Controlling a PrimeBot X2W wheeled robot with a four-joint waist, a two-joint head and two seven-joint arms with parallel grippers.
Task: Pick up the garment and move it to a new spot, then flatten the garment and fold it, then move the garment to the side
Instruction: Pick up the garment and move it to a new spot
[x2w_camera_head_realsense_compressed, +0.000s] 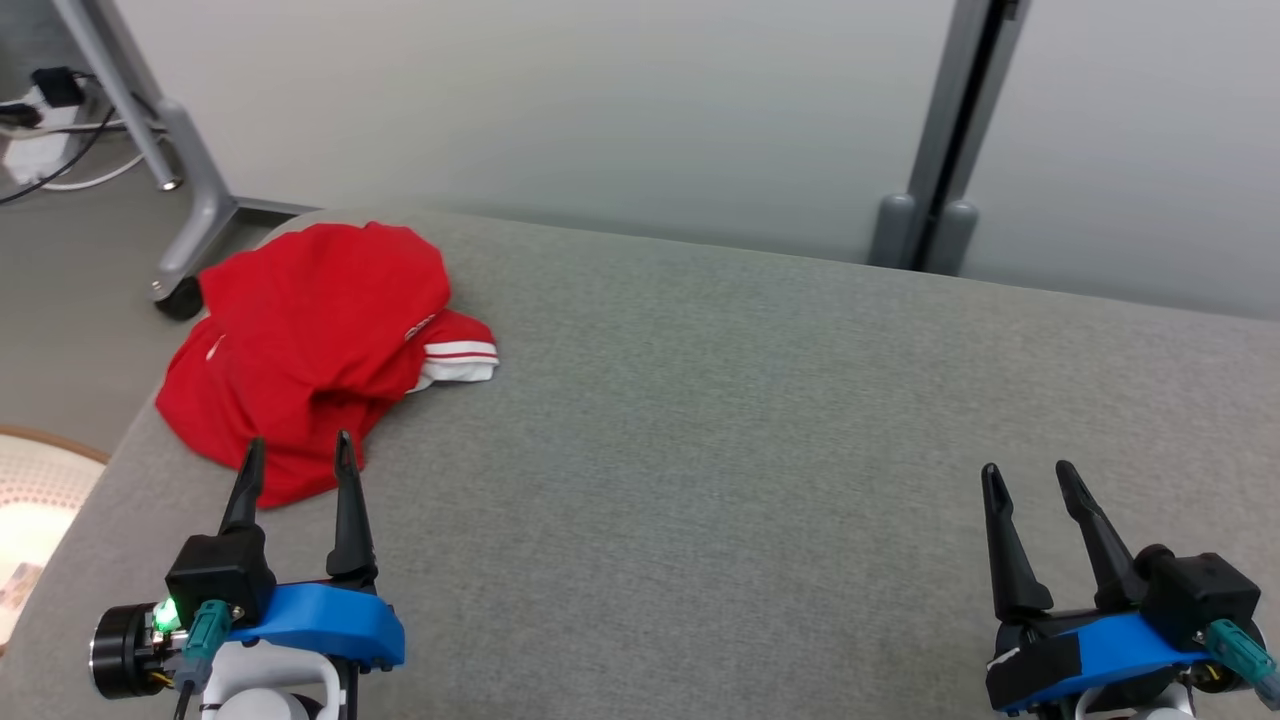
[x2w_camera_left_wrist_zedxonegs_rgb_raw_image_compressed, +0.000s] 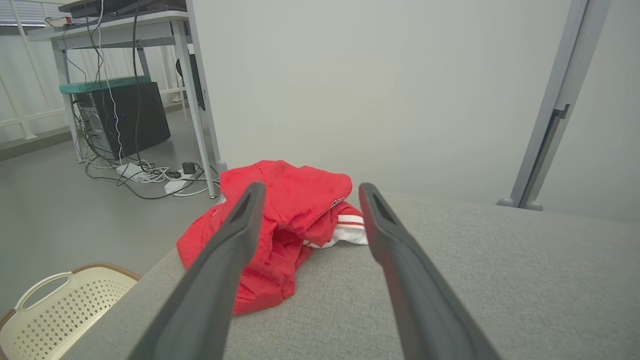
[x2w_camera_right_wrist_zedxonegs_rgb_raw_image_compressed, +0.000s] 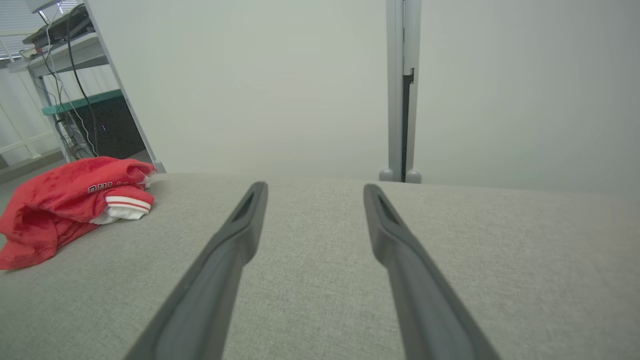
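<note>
Left end effector (x2w_camera_head_realsense_compressed: 299, 442), fingers spread and empty, points straight at the crumpled red garment (x2w_camera_head_realsense_compressed: 310, 340) heaped just ahead at the surface's (x2w_camera_head_realsense_compressed: 700, 450) far left corner, while the right end effector (x2w_camera_head_realsense_compressed: 1027, 468), likewise released, sits well apart.

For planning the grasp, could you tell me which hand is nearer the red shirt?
Left. The left hand is at the shirt's near edge; the right hand is far to its right.
</note>
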